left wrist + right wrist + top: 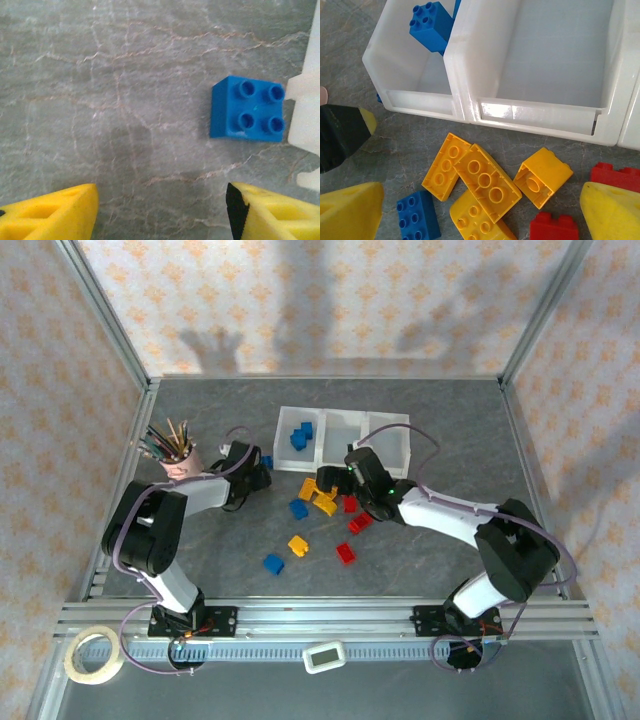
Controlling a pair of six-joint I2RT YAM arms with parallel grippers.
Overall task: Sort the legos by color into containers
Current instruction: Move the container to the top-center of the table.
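My left arm [150, 530] and right arm [515, 555] share one build: glossy black rounded joint housings linked by white shells, each mounted on a black base plate [190, 622]. Thin grey-purple cables [566, 558] loop along both. My left gripper [160, 212] and right gripper [480, 215] end in bright yellow wedge-shaped fingers [55, 215] moulded with triangular recesses. One left finger shows a black inner face.

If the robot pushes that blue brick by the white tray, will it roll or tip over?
Probably neither. The blue brick sits flat and squat, studs up, so it should slide, not roll. It looks like hard plastic: likely stiff and light. The tray is right beside it and might stop it.
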